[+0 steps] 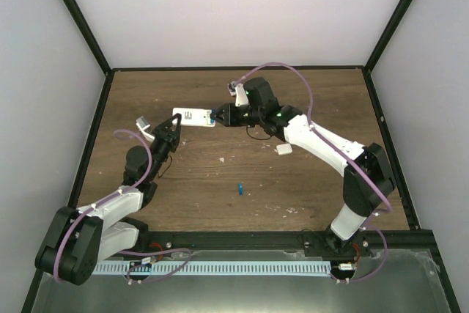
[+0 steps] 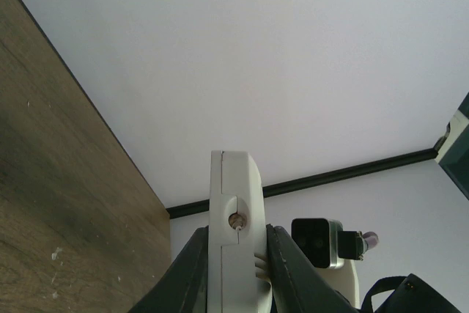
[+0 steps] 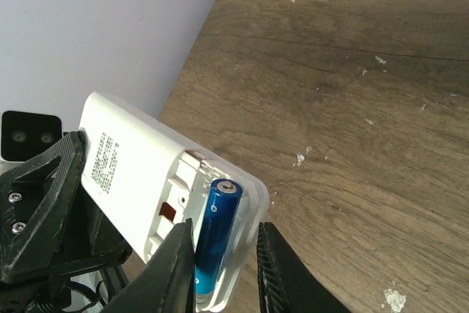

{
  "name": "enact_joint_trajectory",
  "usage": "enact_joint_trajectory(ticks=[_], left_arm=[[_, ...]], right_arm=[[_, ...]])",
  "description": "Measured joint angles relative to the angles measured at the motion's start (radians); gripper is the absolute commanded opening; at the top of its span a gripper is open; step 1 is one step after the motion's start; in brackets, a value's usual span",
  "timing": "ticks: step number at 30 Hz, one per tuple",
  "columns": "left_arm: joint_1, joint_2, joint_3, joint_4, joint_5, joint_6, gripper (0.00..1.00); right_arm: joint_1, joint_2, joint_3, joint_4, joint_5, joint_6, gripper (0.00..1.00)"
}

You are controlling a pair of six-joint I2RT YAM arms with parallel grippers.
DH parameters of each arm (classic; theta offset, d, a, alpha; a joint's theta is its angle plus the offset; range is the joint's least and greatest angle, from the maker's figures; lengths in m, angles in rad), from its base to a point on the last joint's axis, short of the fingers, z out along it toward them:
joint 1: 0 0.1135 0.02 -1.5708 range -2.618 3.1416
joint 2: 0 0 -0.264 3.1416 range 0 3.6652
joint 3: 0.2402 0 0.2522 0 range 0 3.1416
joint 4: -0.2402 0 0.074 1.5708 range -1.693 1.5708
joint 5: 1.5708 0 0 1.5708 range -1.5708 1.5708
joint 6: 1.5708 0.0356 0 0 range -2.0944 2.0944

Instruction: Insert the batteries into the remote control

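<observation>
The white remote control [image 1: 192, 116] is held above the table, back side up, its battery bay open. My left gripper [image 1: 174, 124] is shut on its left end; in the left wrist view the remote [image 2: 234, 181] stands on edge between my fingers [image 2: 236, 232]. One blue battery [image 3: 216, 236] lies in the open bay of the remote [image 3: 132, 166]. My right gripper [image 3: 223, 229] straddles it with the jaws wider than the battery, and it shows at the remote's right end in the top view [image 1: 217, 116]. The second blue battery [image 1: 239, 189] lies on the table in front.
A small white flat piece [image 1: 283, 149] lies on the wooden table under my right arm. White crumbs [image 3: 302, 157] are scattered on the wood. Black frame rails and white walls close the table at the back and sides.
</observation>
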Motion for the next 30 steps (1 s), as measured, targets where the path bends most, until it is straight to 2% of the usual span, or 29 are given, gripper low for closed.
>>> enact_joint_trajectory(ticks=[13,16,20,25,30], left_arm=[[0.0,0.0,-0.005,0.031,-0.001,-0.008,0.0],[0.0,0.0,-0.005,0.039,-0.001,-0.011,0.0],[0.0,0.0,-0.009,0.055,0.0,-0.019,0.0],[0.0,0.0,-0.027,0.082,0.005,-0.045,0.0],[0.0,0.0,-0.038,0.114,0.025,-0.073,0.0]], right_arm=[[0.0,0.0,0.044,-0.013,0.009,-0.058,0.44],[0.0,-0.001,0.063,-0.002,0.002,-0.068,0.54],[-0.003,-0.01,0.066,0.006,0.005,-0.064,0.62],[-0.044,-0.039,0.05,0.02,-0.025,-0.031,0.66],[-0.114,-0.105,-0.039,0.095,-0.104,0.055,0.67]])
